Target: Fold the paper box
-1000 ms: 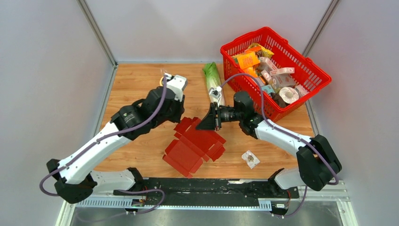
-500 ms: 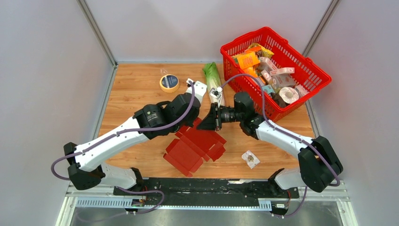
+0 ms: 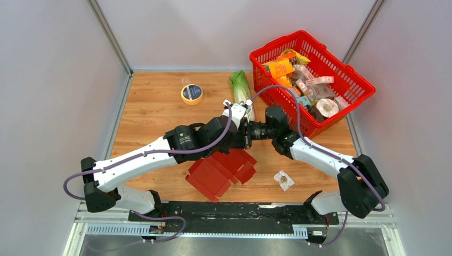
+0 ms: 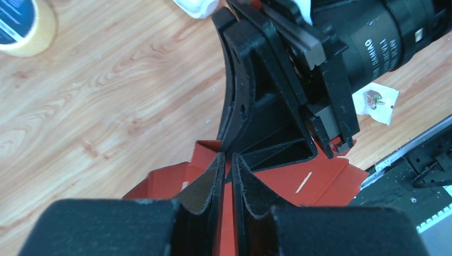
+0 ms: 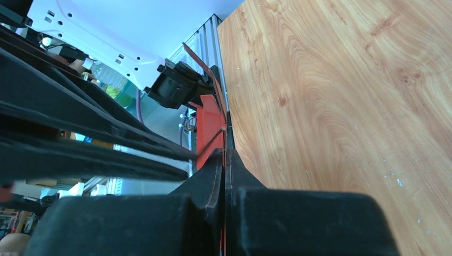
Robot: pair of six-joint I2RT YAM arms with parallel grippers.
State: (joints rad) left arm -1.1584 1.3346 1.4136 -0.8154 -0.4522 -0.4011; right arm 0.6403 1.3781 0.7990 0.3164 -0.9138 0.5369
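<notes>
- The paper box (image 3: 221, 170) is held up part-folded above the bench (image 3: 154, 106), just toward 6 o'clock of the bench's centre. Its near walls are partly raised, and its far flaps reach toward 12 o'clock.
- At the box's 1 o'clock corner the right fingers (image 5: 242, 176) are pressed together on a thin red flap edge, as they were a second ago.
- The left arm has swung in from 10 o'clock, uncovering the tape roll (image 3: 192, 94). The left fingers (image 4: 209, 178) now sit tip to tip with the right ones at that same corner.
- The left fingers have narrowed to a slim slit with red card showing in it. I cannot tell whether they have clamped it.
- My reading: one side pins the flap while the other takes a second hold, ready to crease or raise the far wall.
</notes>
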